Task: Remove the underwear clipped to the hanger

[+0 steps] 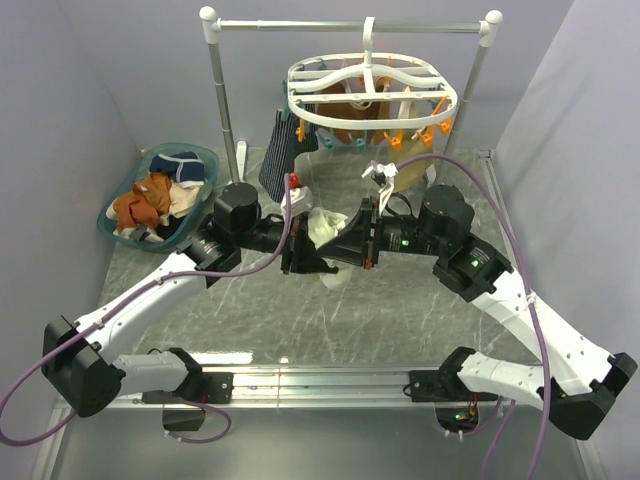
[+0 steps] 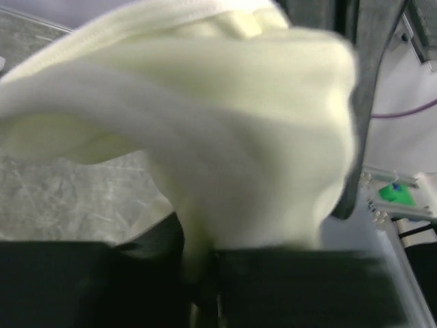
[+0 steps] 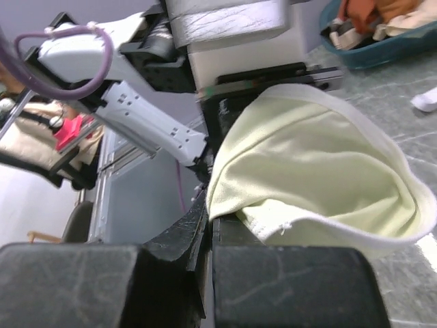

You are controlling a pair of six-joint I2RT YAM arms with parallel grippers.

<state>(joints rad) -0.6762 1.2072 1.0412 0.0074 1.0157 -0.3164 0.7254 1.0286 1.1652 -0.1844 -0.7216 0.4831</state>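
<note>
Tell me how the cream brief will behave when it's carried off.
The cream brief is probably floppy: it droops in folds from the jaws. Likely light, as a thin pinch holds it up. Its loose white trim might snag.

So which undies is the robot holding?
The pale cream pair, held by the left gripper and right gripper mid-table. The dark striped pair hangs on the hanger; others lie in the basket.

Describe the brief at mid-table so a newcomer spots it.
Mid-table, in front of the hanger, the left gripper and right gripper meet. Between them hangs the cream brief, white-trimmed. Other briefs are clipped up or piled in the teal basket.
</note>
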